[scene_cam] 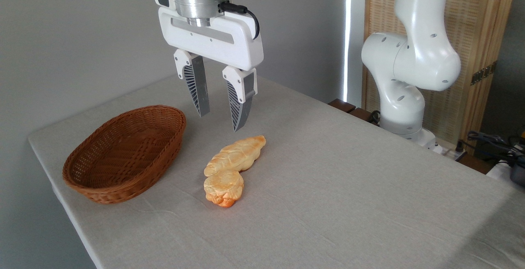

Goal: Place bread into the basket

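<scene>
gripper (pixel 219 115) spread, empty, hanging above table (pixel 348 187) | bread (pixel 223 189) touching braided loaf (pixel 238 156) | basket (pixel 123 154) left, empty

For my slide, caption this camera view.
Open gripper hovers above braided loaf and bun, beside empty basket.

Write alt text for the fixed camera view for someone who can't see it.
A white robot gripper hangs open above a grey-clothed table, over a small round bun that touches the near end of a braided loaf. An empty wicker basket sits to their left.
</scene>
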Robot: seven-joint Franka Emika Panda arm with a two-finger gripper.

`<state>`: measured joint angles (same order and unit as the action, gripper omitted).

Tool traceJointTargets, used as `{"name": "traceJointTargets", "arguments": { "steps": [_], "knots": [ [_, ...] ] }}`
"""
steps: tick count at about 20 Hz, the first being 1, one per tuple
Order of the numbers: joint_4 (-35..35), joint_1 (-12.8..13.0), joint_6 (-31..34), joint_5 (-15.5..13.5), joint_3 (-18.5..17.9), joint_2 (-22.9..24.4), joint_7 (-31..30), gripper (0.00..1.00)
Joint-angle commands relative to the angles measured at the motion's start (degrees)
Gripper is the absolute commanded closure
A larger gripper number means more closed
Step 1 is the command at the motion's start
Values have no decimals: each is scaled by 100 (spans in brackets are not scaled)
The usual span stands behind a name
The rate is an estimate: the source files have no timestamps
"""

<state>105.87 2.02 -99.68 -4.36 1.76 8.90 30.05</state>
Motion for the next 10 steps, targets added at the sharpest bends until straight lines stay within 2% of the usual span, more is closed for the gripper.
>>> {"name": "traceJointTargets", "arguments": {
  "steps": [1,10],
  "knots": [
    [-275,-79,90,-100,27,-81,71,0],
    [-286,-79,133,-118,27,-82,71,0]
  ]
}}
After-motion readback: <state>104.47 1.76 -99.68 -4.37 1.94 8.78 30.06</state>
